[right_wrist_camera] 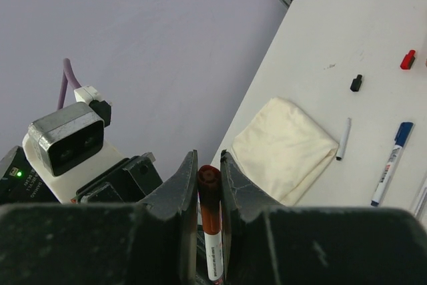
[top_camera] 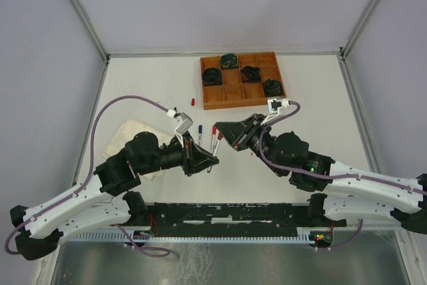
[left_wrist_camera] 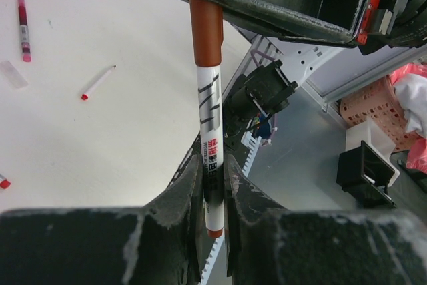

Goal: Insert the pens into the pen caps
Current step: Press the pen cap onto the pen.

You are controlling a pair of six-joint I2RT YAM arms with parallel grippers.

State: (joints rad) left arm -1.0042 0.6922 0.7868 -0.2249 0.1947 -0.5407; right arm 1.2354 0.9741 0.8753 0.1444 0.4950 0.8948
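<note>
One folded cream cloth (top_camera: 123, 139) lies towards the left edge of the worktop (top_camera: 333, 98), partly under the left arm. Above the middle of the worktop, nearer the near edge, the left gripper (left_wrist_camera: 213, 168) is closed tight on the lower barrel of one white pen (left_wrist_camera: 209, 115). Both fingers press against the barrel. The upper end of that pen sits inside one brown cap (left_wrist_camera: 206, 28). The right gripper (right_wrist_camera: 208, 159) is clamped on that cap from the opposite side, its fingers narrowed to the cap's width. Whether the cap is pushed fully home cannot be told.

At least five more pens lie flat on the worktop. The right wrist view shows two:
- One bare pen with a dark tip (right_wrist_camera: 343, 139) lies just beside the cloth's edge.
- One blue-capped pen (right_wrist_camera: 390, 165) lies a little further from the cloth.

The left wrist view shows two more:
- One pink-capped pen (left_wrist_camera: 24, 28).
- One bare pen with a red tip (left_wrist_camera: 98, 83), near the first but apart from it.

The top view shows one red-capped pen beside the blue-capped one.

Two caps lie loose. One black cap (right_wrist_camera: 357, 83) is beyond the cloth. One red cap (right_wrist_camera: 407, 59) is near the middle towards the far edge, just left of the tray's near left corner.

One wooden tray (top_camera: 230, 93) sits at the far edge, right of the middle. It holds four dark cable coils (top_camera: 250, 73), each in its own compartment.
</note>
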